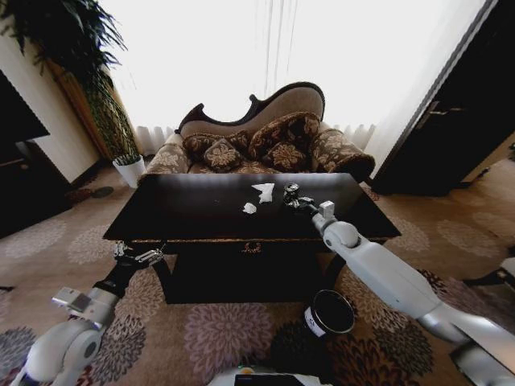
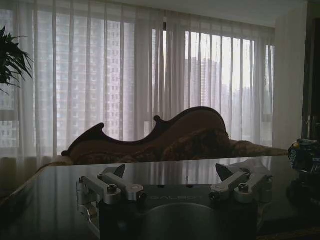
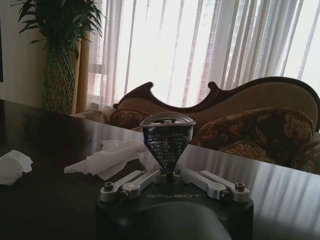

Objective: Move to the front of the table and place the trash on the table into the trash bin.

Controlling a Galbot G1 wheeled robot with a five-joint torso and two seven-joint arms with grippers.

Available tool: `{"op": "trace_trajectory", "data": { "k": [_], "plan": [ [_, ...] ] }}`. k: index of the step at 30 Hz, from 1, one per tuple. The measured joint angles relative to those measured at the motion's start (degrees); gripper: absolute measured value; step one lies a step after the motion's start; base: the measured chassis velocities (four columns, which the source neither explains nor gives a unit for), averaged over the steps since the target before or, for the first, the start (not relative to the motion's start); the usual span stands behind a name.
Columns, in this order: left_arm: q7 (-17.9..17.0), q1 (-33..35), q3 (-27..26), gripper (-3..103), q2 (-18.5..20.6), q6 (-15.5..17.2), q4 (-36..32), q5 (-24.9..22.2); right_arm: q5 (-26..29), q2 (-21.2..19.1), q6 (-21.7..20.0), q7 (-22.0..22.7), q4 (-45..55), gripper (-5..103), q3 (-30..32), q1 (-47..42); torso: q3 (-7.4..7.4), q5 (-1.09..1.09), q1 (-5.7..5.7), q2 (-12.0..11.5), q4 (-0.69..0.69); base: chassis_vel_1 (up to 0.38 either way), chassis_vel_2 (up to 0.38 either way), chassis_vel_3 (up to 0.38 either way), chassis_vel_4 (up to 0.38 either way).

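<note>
Black table (image 1: 201, 217), two paper scraps (image 1: 263, 191), one can (image 3: 166, 140) pinched by right hand (image 3: 172, 172), left hand (image 2: 172, 175) spread.

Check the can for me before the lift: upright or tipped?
Upright: the can stands on the table, rim up, between the right gripper fingers.

Glossy black desk (image 1: 201, 217), gold emblem on front rail. Crushed dark can (image 3: 166, 140) upright on far-right part of top, pinched betw right hand (image 3: 170, 172) fingers. Flat white paper scrap (image 3: 107, 159) just beside can; smaller crumpled wad (image 3: 12, 166) nearer front. Dark bin (image 1: 330, 314), shiny rim, white label, on carpet by desk's front right.
</note>
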Motion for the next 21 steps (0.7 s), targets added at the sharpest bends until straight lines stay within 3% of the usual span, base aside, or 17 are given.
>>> {"op": "trace_trajectory", "data": {
  "k": [11,13,21],
  "plan": [
    [0.0,0.0,0.0,100,0.0,0.0,0.0,0.0,2.6,-2.8,-0.8,1.1,9.6,0,12.6,-12.7,0.0,0.01,0.0,0.0,0.0,0.0,0.0,0.0,0.0],
    [0.0,0.0,0.0,100,0.0,0.0,0.0,0.0,3.3,-3.5,-0.9,1.1,12.8,0,18.4,-19.1,-0.01,0.0,0.0,0.0,-0.02,0.0,0.0,0.0,0.0],
    [0.0,0.0,0.0,100,0.0,0.0,0.0,0.0,3.1,-1.3,0.2,1.2,16.8,0,28.8,-30.4,0.0,0.0,0.0,0.0,0.0,0.0,0.0,0.0,0.0]
  ]
}}
